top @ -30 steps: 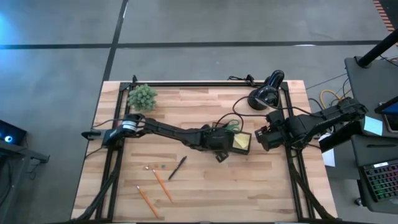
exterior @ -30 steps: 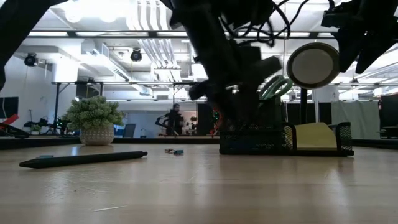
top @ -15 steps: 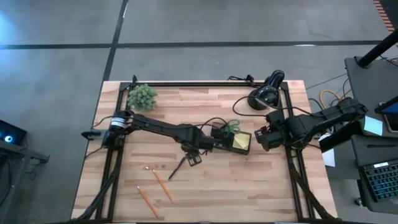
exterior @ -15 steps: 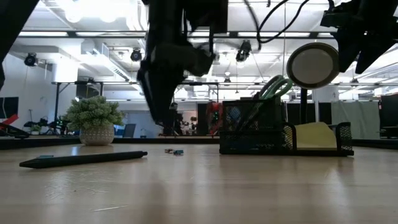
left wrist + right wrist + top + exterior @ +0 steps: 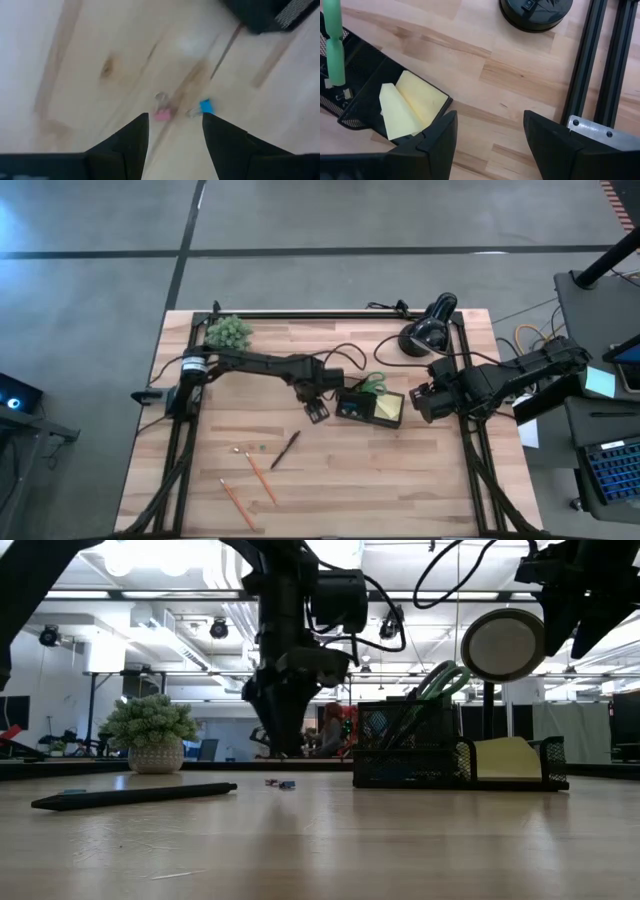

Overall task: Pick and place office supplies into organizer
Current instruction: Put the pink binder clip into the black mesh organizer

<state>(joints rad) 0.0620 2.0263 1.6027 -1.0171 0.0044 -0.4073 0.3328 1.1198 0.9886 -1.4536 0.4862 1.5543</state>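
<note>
The black mesh organizer [image 5: 368, 406] stands right of the table's middle. It holds green-handled scissors [image 5: 373, 384] upright and a yellow sticky-note pad [image 5: 410, 102]. My left gripper [image 5: 318, 411] hangs open just left of the organizer, pointing down above a pink clip [image 5: 161, 115] and a blue clip [image 5: 206, 106] that lie on the wood. A dark pen [image 5: 285, 450], two orange pencils [image 5: 262, 478] and small pieces [image 5: 250, 448] lie toward the near left. My right gripper [image 5: 424, 402] waits open right of the organizer.
A black desk lamp [image 5: 428, 326] stands at the far right. A green plant [image 5: 228, 332] sits in the far left corner. Black frame rails [image 5: 605, 60] run along the table's edges. The pink and blue clips lie between the pen and the organizer.
My left gripper has drawn away from the organizer toward the table's left and tipped until it points straight down. It first swung toward the near side, then came back a little toward the far side. The organizer and the loose supplies have stayed in place.
</note>
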